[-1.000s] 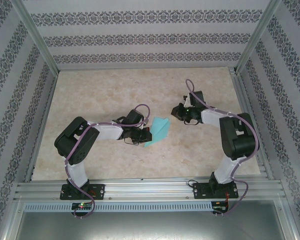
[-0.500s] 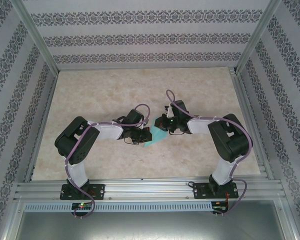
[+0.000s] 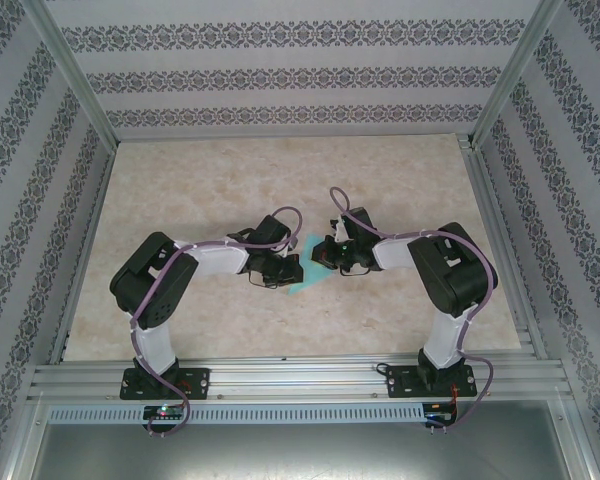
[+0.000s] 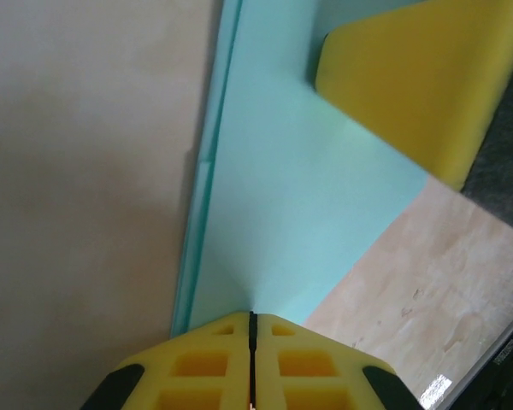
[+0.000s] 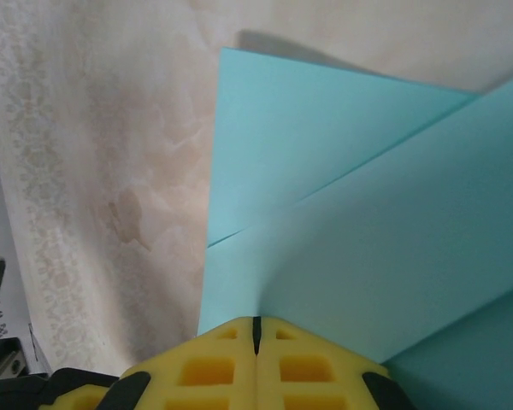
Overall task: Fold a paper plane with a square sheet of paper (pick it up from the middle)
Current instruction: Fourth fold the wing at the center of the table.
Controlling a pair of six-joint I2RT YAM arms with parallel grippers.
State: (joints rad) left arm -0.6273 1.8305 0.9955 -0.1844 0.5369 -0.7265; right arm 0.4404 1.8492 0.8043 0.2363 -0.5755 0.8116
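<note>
Right fingers (image 5: 227,346) moved in, pinching folded paper (image 5: 342,171), left fingers (image 4: 218,346) pinching too, long axis near-left to far-right

The middle of the tabletop (image 3: 280,170) is taken up by the folded paper (image 3: 302,284), hemmed in at 9 o'clock by the left arm (image 3: 210,262) and at 3 o'clock by the right arm (image 3: 420,255). Open surface is left toward 12 o'clock, up to the patterned wall (image 3: 300,80). At 6 o'clock a bare strip is bounded by the metal rail (image 3: 300,378).

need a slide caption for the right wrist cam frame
Right claw shut on the edge of the folded teal paper, with the beige table behind it.
</note>
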